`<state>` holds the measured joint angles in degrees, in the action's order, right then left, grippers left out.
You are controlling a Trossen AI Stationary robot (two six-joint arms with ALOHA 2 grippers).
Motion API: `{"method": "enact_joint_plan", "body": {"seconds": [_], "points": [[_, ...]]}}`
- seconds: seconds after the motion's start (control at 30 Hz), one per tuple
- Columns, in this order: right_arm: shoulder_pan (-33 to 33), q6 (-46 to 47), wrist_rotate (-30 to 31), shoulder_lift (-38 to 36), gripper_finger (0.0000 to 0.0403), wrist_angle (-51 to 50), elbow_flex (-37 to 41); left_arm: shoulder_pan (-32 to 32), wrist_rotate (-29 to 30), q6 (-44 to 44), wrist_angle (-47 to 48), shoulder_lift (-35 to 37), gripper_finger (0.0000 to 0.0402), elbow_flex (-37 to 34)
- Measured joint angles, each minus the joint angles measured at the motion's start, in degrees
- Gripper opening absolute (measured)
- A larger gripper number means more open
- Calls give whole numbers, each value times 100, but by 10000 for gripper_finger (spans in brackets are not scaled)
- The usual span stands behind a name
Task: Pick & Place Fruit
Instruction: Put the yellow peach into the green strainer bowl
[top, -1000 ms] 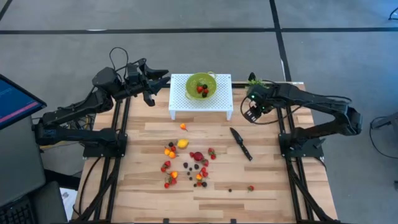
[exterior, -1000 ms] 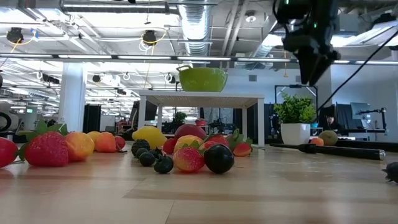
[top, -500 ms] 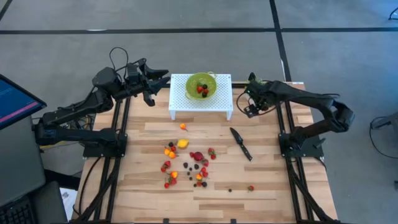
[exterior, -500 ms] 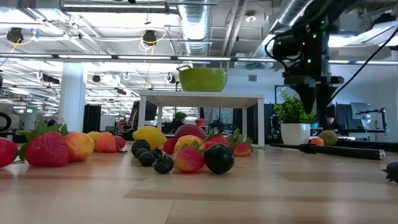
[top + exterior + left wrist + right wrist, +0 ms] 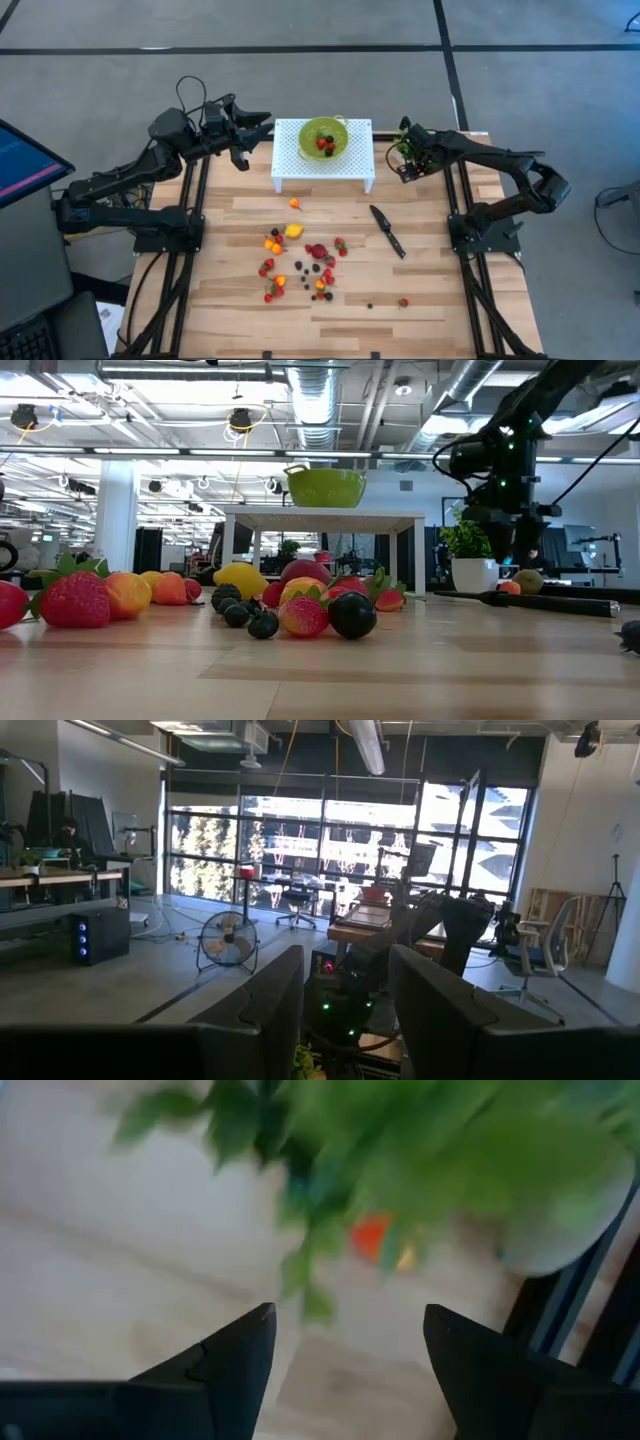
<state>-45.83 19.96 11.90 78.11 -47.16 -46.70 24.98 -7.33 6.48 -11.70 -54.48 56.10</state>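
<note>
Right gripper (image 5: pixel 345 1370) — fingers apart, empty — just short of an orange fruit (image 5: pixel 371 1237).

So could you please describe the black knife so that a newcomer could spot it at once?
Start at the white stand holding the green bowl. On the wooden table just right of it lies the black knife, the only long, dark, slim thing beside the small round fruit.

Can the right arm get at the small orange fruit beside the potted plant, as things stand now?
Probably yes, but not cleanly. The right tool is open and points at the orange fruit, yet leaves of the potted plant hang across the way, so it would likely brush them.
</note>
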Motion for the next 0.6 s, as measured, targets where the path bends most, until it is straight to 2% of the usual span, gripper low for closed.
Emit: {"method": "enact_joint_plan", "body": {"seconds": [0.4,0.6], "points": [[-577,-46,-276,38,250,443,339,1,0,0,0,0,142,1],[-585,-194,-255,705,250,669,332,1,0,0,0,0,142,0]]}}
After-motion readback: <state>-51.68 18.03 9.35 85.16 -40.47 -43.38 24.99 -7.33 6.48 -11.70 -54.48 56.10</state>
